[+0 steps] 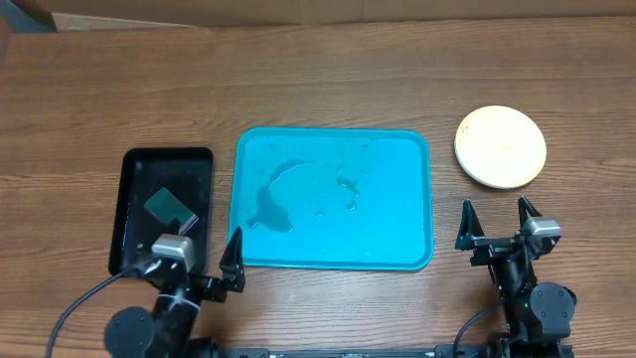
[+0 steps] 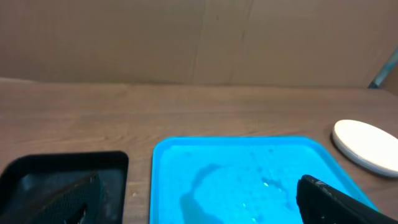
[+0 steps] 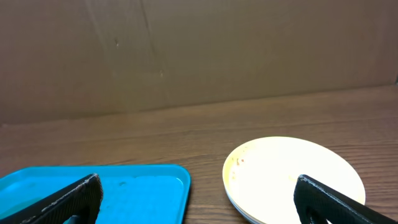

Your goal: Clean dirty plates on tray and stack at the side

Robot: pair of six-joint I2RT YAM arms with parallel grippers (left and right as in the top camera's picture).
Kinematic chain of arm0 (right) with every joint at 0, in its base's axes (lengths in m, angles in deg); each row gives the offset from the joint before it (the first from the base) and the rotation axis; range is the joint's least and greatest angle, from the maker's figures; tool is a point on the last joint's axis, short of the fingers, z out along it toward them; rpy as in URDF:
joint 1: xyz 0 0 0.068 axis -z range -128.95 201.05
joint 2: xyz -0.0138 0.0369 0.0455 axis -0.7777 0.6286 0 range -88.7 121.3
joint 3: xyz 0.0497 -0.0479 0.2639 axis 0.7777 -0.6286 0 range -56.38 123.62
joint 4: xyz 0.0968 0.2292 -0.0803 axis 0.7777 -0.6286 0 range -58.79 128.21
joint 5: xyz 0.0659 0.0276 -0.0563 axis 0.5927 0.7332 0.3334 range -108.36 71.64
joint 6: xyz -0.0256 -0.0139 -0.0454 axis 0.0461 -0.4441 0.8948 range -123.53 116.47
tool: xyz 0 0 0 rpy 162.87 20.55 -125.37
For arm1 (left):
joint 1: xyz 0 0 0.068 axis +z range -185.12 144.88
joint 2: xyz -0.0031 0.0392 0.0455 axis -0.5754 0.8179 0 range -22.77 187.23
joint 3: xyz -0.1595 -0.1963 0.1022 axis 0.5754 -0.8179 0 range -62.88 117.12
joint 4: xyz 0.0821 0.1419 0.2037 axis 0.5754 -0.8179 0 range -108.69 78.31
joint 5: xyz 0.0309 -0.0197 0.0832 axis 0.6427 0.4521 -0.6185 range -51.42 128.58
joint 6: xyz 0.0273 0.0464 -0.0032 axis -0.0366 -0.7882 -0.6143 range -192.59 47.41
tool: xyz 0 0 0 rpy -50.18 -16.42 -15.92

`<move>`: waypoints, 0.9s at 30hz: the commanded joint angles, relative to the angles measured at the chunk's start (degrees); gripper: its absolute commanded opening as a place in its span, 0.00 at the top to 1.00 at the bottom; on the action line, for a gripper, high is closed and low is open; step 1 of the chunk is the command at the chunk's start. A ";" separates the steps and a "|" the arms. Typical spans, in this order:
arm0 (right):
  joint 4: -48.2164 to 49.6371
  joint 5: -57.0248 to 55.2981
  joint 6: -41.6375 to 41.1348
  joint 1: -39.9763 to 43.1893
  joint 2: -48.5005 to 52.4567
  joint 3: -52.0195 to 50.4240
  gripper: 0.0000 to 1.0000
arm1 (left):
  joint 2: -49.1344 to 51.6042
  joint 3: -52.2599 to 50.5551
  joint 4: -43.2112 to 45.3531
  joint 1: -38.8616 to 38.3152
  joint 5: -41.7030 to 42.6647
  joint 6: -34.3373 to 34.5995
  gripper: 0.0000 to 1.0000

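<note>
The turquoise tray point(image 1: 388, 224) lies mid-table with nothing on it but wet smears and droplets. The plates point(image 1: 500, 146) sit in a stack on the wood to its right. The top one is pale yellowish, with small red-brown specks near its left rim in the right wrist view point(image 3: 286, 174). My left gripper point(image 1: 197, 239) hangs open at the tray's near-left corner, nothing between its fingers point(image 2: 199, 205). My right gripper point(image 1: 495, 214) is open too, just in front of the stack and apart from it point(image 3: 196, 205).
A black tray point(image 1: 134, 169) stands left of the turquoise one, holding a dark green sponge point(image 1: 171, 207). A cardboard wall rises behind the table's far edge. Bare wood lies between the turquoise tray point(image 3: 137, 186) and the stack.
</note>
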 commanded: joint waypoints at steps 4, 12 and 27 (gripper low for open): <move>0.28 -0.35 0.20 -0.26 -0.61 -0.61 0.00 | -3.41 -9.40 10.29 -1.29 -1.97 -0.07 0.00; 0.28 -0.37 0.20 -0.26 -0.61 -0.61 0.00 | -3.41 -18.03 23.54 -1.40 -8.37 1.05 0.01; 0.28 -0.35 0.20 -0.26 -0.61 -0.61 0.00 | -3.41 -24.87 26.88 -2.10 -15.50 -1.75 0.00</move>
